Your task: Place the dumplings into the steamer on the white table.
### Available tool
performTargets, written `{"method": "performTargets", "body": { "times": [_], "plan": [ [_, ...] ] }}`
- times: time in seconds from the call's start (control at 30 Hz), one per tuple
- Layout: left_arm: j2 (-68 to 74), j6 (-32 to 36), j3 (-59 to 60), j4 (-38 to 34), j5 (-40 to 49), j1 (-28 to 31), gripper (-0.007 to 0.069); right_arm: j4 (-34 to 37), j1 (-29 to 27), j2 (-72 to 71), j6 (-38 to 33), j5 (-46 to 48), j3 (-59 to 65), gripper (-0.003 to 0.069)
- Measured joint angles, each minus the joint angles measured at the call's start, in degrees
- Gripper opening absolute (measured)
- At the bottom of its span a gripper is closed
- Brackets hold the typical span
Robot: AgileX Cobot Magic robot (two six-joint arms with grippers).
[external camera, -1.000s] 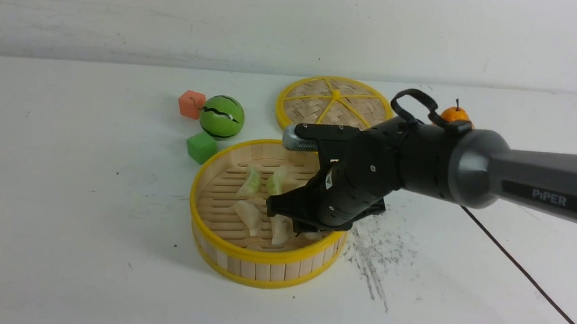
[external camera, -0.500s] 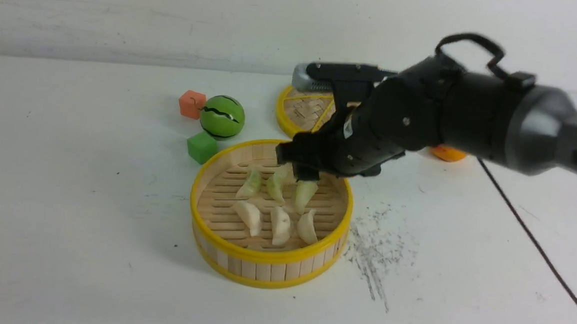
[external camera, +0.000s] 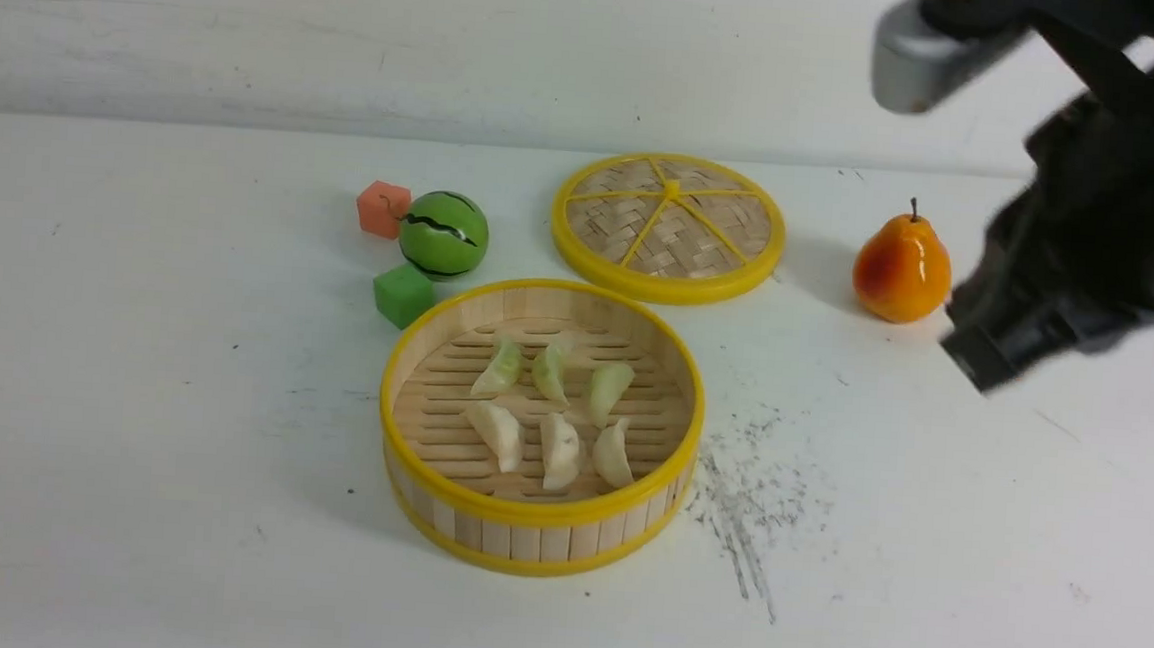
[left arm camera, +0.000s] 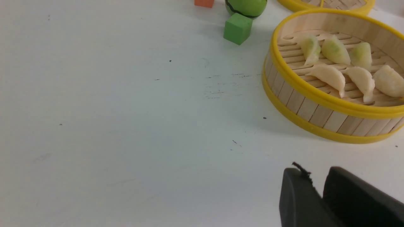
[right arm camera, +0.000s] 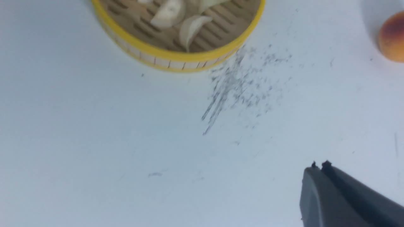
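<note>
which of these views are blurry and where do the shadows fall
Front view: right arm smeared by motion, steamer sharp, its soft shadow at the left. Right wrist view: blurred all over, scratch marks streaked. Left wrist view: crisp, faint shadow beside the green cube.

The steamer (external camera: 535, 522) has pale wooden strips and yellow rims. Inside lie three pale green dumplings (external camera: 551, 371) and three cream-white dumplings (external camera: 559, 450). The woven lid (external camera: 668, 225) has yellow rim and spokes. The ball (external camera: 443, 234) is green with a black zigzag. Cubes: orange (external camera: 383, 208), green (external camera: 402, 294). The pear (external camera: 901, 269) is orange-yellow. The worktop (external camera: 132, 387) is white with dark grey scratches (external camera: 746, 505).
</note>
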Motion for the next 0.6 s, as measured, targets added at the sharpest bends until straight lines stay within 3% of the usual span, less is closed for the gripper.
{"method": "performTargets", "body": {
  "times": [0.07,0.2,0.43,0.6],
  "plan": [
    [0.0,0.0,0.0,0.0,0.0,0.0,0.0122,2.66,0.0,-3.52,-2.12,-1.56,4.61,-0.002],
    [0.0,0.0,0.0,0.0,0.0,0.0,0.0123,17.85,0.0,-13.62,-11.73,-18.73,20.41,-0.002],
    [0.0,0.0,0.0,0.0,0.0,0.0,0.0131,39.92,0.0,-20.65,-18.29,-39.1,37.25,-0.0017],
    [0.0,0.0,0.0,0.0,0.06,0.0,0.0133,37.74,-1.04,-22.96,-22.8,-41.54,39.36,-0.0015]
  ]
}}
